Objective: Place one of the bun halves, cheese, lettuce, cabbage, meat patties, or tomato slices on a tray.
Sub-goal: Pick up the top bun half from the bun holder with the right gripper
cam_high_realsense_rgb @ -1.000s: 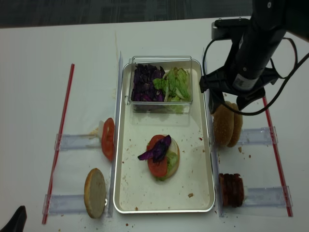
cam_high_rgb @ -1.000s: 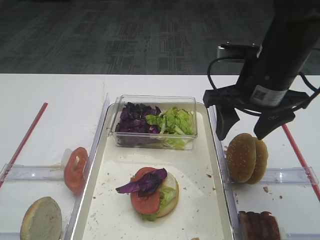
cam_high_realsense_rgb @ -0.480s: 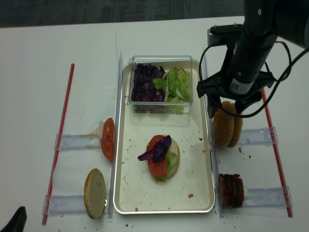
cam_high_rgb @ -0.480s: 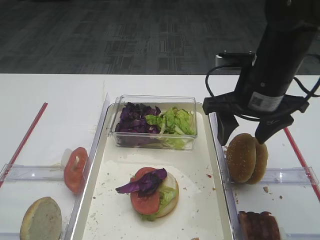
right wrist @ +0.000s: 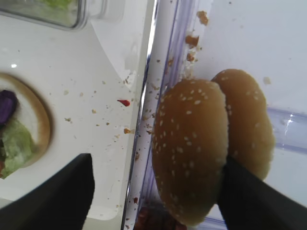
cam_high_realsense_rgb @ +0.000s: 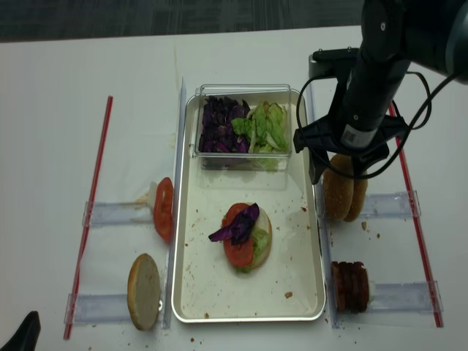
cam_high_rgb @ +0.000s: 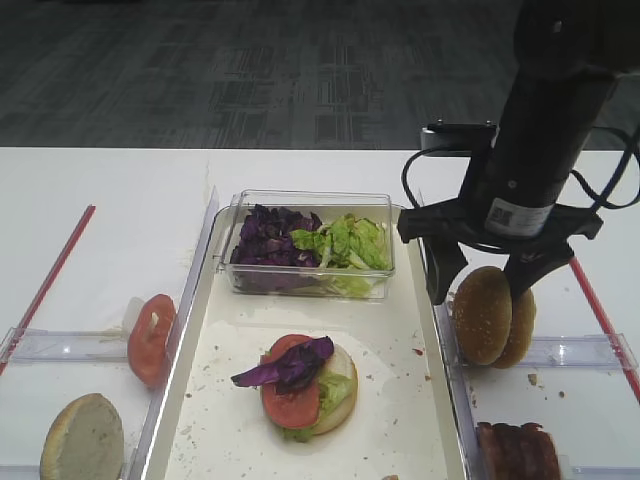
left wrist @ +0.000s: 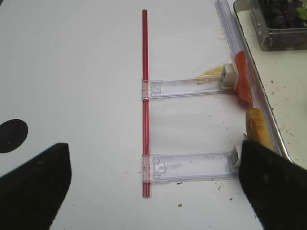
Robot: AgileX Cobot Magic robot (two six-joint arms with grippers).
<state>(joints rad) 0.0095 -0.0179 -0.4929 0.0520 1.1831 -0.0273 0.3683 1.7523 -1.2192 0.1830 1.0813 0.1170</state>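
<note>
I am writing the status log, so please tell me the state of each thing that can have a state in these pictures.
Right gripper: open, straddling the sesame bun, not closed on it.
Sesame bun: on edge, leaning on the plainer bun, outside the tray.
Tub: open, holding cabbage and lettuce.
Stack on tray: no top bun yet.
Left gripper: open, empty.

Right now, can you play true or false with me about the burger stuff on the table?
1. The right gripper has open fingers straddling the sesame bun top. True.
2. The burger on the tray already has its bun top on. False: purple cabbage and a tomato slice lie uncovered on top.
3. The meat patties sit inside the tray. False: they stand outside its right rim.
4. The clear tub holds cabbage and lettuce. True.
</note>
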